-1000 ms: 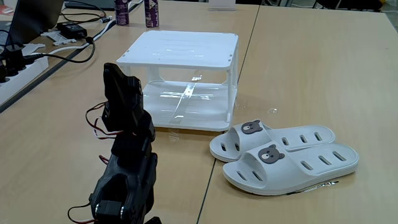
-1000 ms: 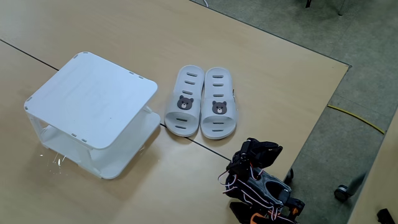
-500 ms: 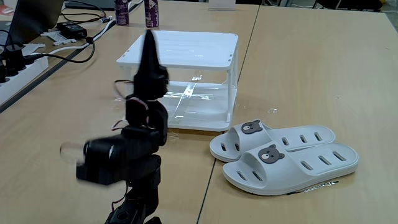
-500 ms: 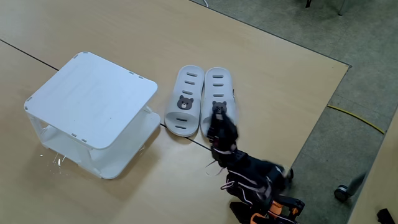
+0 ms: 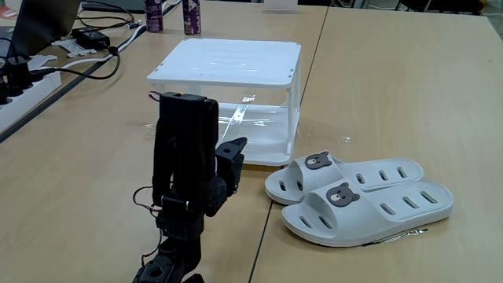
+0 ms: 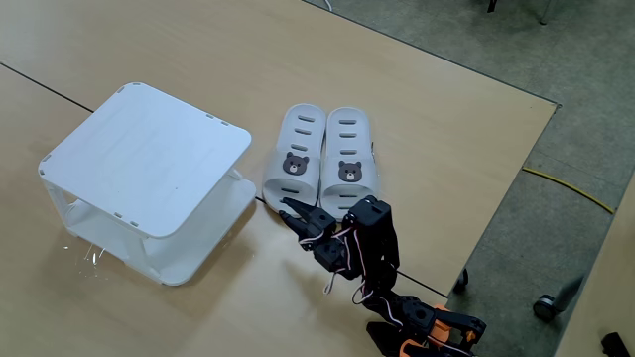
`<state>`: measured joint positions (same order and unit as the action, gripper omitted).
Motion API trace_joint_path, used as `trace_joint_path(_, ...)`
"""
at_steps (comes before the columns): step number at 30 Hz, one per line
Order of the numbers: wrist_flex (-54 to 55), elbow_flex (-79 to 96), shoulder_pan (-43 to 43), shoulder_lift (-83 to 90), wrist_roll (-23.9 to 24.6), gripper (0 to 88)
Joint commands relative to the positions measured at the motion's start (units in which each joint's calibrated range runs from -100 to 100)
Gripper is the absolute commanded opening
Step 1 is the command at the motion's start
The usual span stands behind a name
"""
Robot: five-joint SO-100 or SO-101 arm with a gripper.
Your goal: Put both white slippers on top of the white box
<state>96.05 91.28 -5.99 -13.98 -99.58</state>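
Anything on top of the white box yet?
No. The white box's smooth top is bare in both fixed views; both white slippers lie on the table beside it.

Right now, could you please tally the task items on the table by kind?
White slippers: 2, one beside the other, both on the table
White box: 1, nothing on its top
Total: 3

arm base (image 5: 169,267): cut off by bottom edge | bottles (image 5: 191,16): tops cropped at top edge | gripper (image 5: 238,145): jaw gap too small to judge | box (image 5: 228,63): lower shelf partly behind arm
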Motion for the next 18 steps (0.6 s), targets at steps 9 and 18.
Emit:
trace_joint_path(9,-1.06,-33.41,-8.48,-21.49,-0.42,25.2)
trace_joint_path(18,-15.29,-53.17,-15.06,-27.63,-0.42,25.6)
